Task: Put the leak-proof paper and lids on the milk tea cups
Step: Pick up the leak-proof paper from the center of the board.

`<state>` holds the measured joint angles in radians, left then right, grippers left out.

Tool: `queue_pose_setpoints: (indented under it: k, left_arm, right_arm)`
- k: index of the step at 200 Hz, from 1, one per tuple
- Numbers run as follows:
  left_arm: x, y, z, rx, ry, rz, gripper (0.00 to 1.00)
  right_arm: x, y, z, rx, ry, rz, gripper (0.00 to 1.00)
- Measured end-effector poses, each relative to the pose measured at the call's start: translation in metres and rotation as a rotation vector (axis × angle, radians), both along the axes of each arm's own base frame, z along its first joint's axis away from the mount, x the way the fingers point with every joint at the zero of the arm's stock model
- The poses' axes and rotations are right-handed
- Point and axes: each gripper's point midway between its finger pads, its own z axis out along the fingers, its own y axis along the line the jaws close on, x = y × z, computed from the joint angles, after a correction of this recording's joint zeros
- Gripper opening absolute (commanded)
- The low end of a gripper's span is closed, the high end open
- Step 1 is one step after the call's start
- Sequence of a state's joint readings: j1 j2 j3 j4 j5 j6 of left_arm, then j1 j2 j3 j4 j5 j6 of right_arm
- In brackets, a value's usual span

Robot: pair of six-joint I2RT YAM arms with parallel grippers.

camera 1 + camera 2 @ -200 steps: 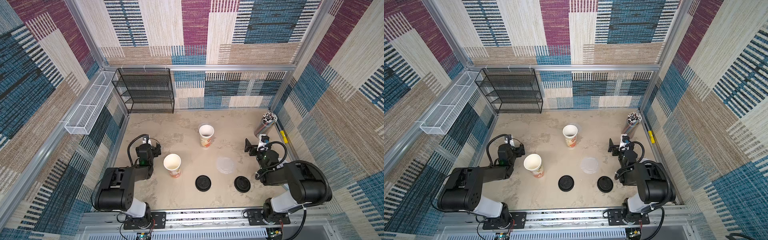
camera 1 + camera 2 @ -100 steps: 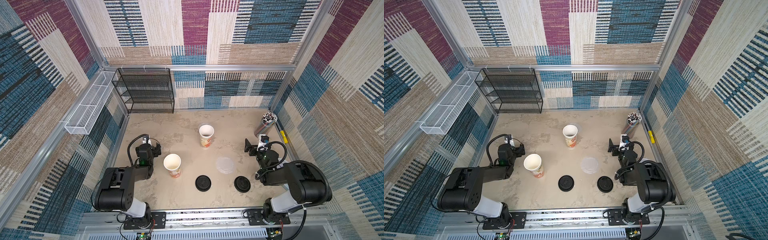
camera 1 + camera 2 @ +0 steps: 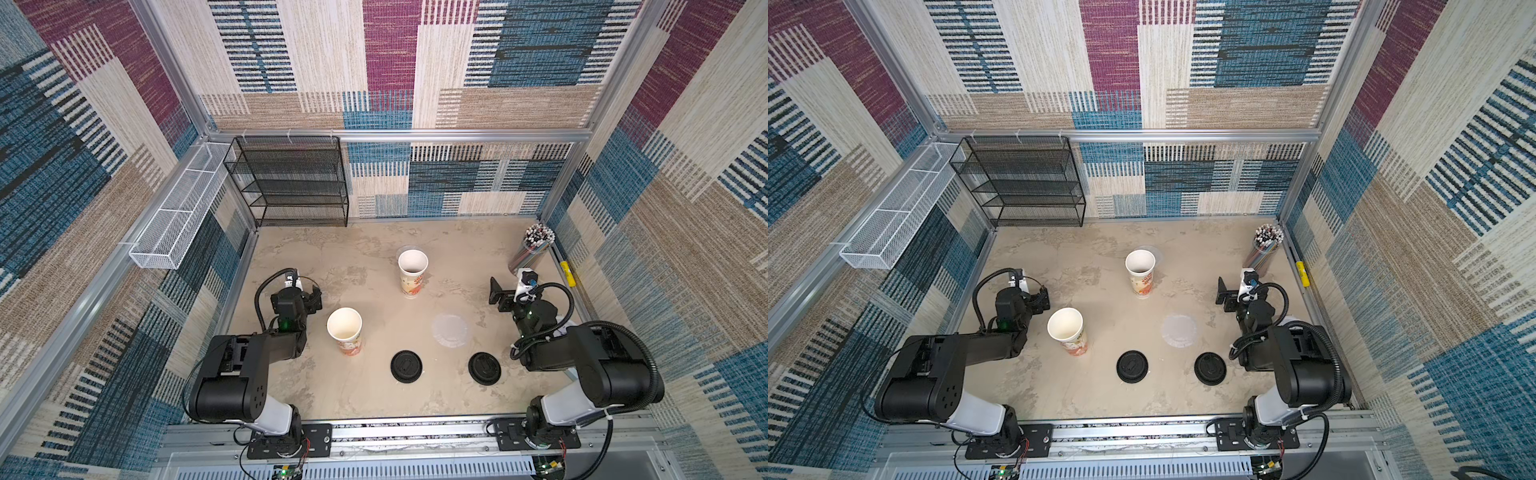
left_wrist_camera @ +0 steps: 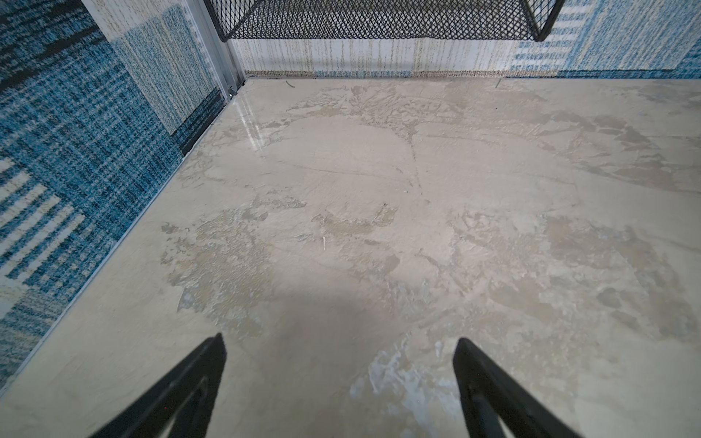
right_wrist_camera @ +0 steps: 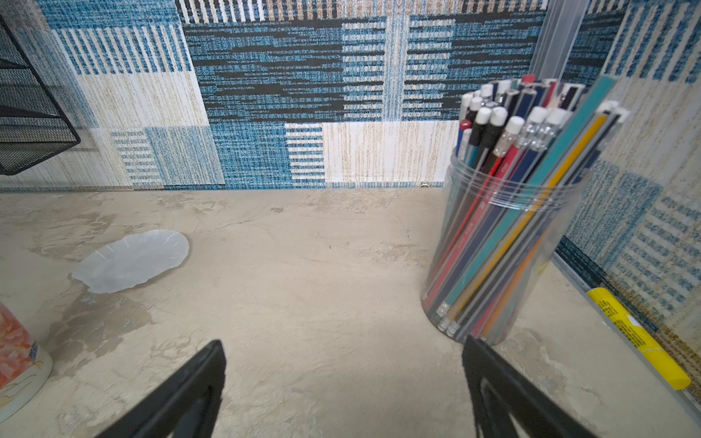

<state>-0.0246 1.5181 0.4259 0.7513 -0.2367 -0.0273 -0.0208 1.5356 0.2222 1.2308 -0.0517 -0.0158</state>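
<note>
Two white milk tea cups with orange-red prints stand upright and uncovered: the near one [image 3: 345,332] [image 3: 1066,332] and the far one [image 3: 412,270] [image 3: 1140,272] [image 5: 17,360]. One round translucent leak-proof paper [image 3: 449,330] [image 3: 1179,330] lies flat on the table to the right. A second sheet [image 3: 404,249] [image 3: 1154,251] [image 5: 132,261] lies just behind the far cup. My left gripper [image 3: 297,293] [image 3: 1025,297] [image 4: 339,341] is open over bare table, left of the near cup. My right gripper [image 3: 509,291] [image 3: 1237,291] [image 5: 341,343] is open and empty beside the pencil holder.
Two black domed lids [image 3: 406,365] [image 3: 484,368] lie near the front. A clear holder of pencils stands back right, with a yellow object [image 5: 637,337] along the right wall. A black mesh rack [image 3: 291,183] and a white wire basket [image 3: 178,220] are back left.
</note>
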Motion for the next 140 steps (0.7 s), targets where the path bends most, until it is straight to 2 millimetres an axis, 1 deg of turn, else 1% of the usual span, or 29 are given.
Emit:
queue_pose_setpoints:
  k: [15,27,36,54,62,72,85,97,113,136,140]
  left_arm:
    - [0.0,0.0,0.0,0.0,0.0,0.0,0.94]
    - [-0.001,0.0,0.002,0.0,-0.004,0.0,0.93]
    - [-0.004,0.0,0.004,0.0,-0.01,0.0,0.93]
    - [-0.013,0.0,0.011,0.0,-0.039,0.0,0.94]
    - [-0.017,0.001,0.015,0.001,-0.041,0.005,0.95]
    - [-0.02,0.004,0.031,0.005,-0.072,0.02,0.95]
    - [-0.021,0.006,0.057,0.005,-0.125,0.026,0.95]
    - [-0.027,0.007,0.071,0.005,-0.152,0.029,0.96]
    - [-0.035,0.008,0.082,0.008,-0.161,0.03,0.96]
    - [-0.048,0.009,0.094,0.005,-0.169,0.033,0.96]
    - [-0.05,0.009,0.095,0.004,-0.169,0.034,0.96]
  right_arm:
    - [0.0,0.0,0.002,0.0,-0.002,0.0,1.0]
    - [0.004,0.0,0.012,-0.002,-0.008,0.002,1.0]
    - [0.011,0.001,0.027,-0.008,-0.025,0.008,1.0]
    - [0.025,0.001,0.065,-0.011,-0.054,0.008,1.0]
    - [0.029,0.001,0.075,-0.01,-0.048,0.008,1.0]
    - [0.032,0.001,0.085,-0.006,-0.034,0.013,1.0]
    - [0.03,0.007,0.091,0.011,-0.004,0.044,1.0]
    - [0.027,0.012,0.095,0.037,0.019,0.07,1.0]
    - [0.028,0.014,0.101,0.117,0.051,0.072,1.0]
    - [0.037,0.012,0.098,0.227,0.127,0.044,1.0]
    - [0.04,0.013,0.096,0.249,0.144,0.047,0.98]
